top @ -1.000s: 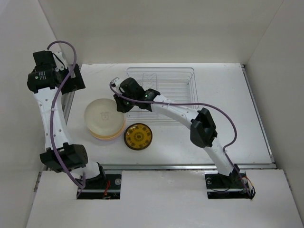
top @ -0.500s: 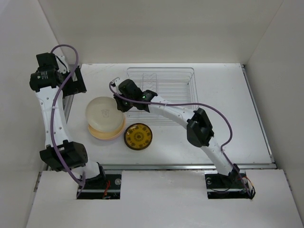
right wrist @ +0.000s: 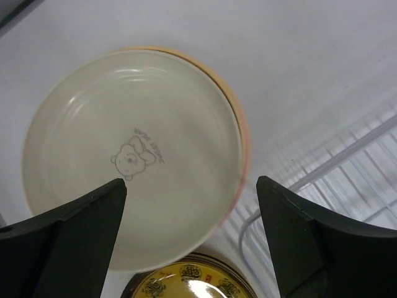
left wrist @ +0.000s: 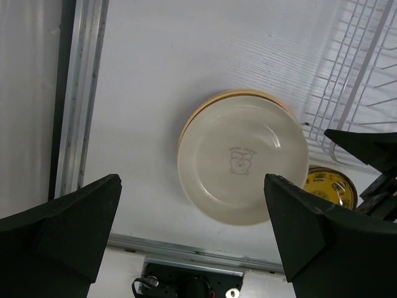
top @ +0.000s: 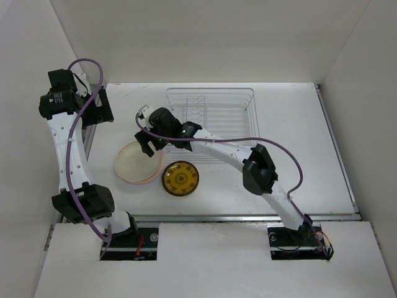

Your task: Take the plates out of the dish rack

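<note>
Right gripper (right wrist: 191,183) hangs wide open, empty, above the cream plate (right wrist: 93,124); a finger clipping its rim could shove it off the pink plate (right wrist: 244,146) underneath.

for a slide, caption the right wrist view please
Open right gripper over a cream plate stacked on a pink plate, amber plate and dish rack nearby.

Under the cream plate (right wrist: 130,155), only a thin peach rim (right wrist: 245,146) shows of whatever lies beneath. The lettering beside its bear drawing (right wrist: 127,160) is too small to read. The yellow plate (right wrist: 186,284) is cut off by the lower edge, and the wire rack (left wrist: 356,74) runs off the right side of the right wrist view.
</note>
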